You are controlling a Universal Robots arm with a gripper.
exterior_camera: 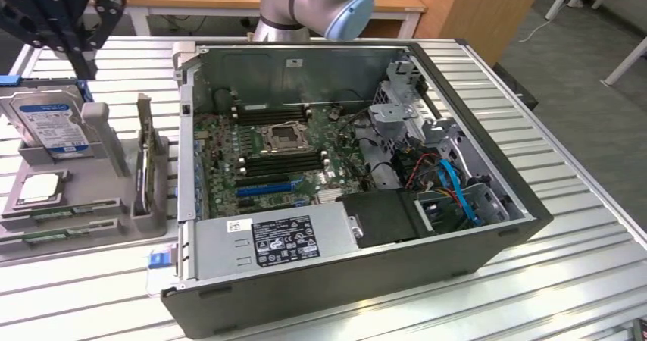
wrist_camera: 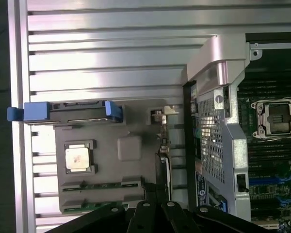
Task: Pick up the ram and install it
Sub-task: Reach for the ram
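Observation:
Two green ram sticks [exterior_camera: 60, 212] [wrist_camera: 104, 185] stand on edge in slots of the grey parts tray [exterior_camera: 101, 204] [wrist_camera: 131, 148], at the exterior view's left. Another thin board [exterior_camera: 145, 155] [wrist_camera: 164, 160] stands on edge in a holder on the same tray. My gripper [exterior_camera: 71, 42] [wrist_camera: 154, 201] hangs high above the tray's far end, shut, with nothing between its fingers. The open computer case [exterior_camera: 354, 280] lies beside the tray. Its motherboard has black memory slots [exterior_camera: 288, 159] on both sides of the empty processor socket [exterior_camera: 283, 135] [wrist_camera: 276, 116].
On the tray there are also a hard drive with a blue-white label [exterior_camera: 51, 125] [wrist_camera: 63, 111] and a square silver processor [exterior_camera: 41, 188] [wrist_camera: 79, 158]. Inside the case are a power supply [exterior_camera: 273, 239], blue cables [exterior_camera: 455, 189] and drive cages. Everything rests on a slatted metal table [exterior_camera: 566, 204].

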